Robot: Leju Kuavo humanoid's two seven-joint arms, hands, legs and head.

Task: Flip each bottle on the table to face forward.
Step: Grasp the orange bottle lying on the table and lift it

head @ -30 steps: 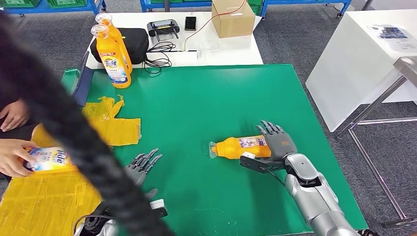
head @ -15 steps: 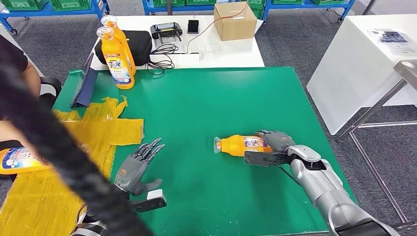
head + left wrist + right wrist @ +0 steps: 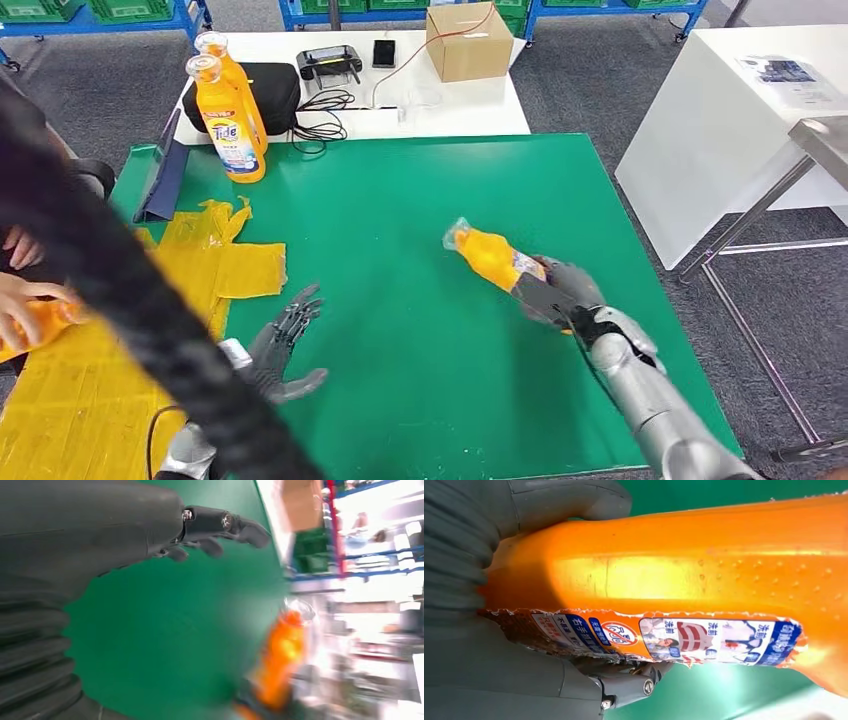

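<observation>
Three orange detergent bottles were on or over the tables, plus a fourth in a person's hand. The right hand (image 3: 562, 296) was wrapped around the base of one orange bottle (image 3: 490, 256), holding it tilted above the green mat (image 3: 400, 230), clear cap pointing up and away from the hand. Up close from the right wrist, that bottle's glossy plastic was dimpled with small bumps, and its printed label had a ragged, torn-looking edge; the grey thumb pressed one side and darker fingers (image 3: 631, 680) the other.

The left hand (image 3: 282, 345) was spread out, grasping nothing, fingers fanned just over the mat, well apart from the held bottle. Far beyond the left hand, two upright Tide bottles (image 3: 226, 115) stood side by side at the mat's far corner, tall with clear caps.

Beside the left hand lay crinkled yellow plastic sheets (image 3: 215, 260). A person's hand (image 3: 20, 310) held another orange bottle (image 3: 45, 318) at the edge. Past the mat sat one cardboard box (image 3: 467, 40), matte and square, on the white table (image 3: 440, 105).
</observation>
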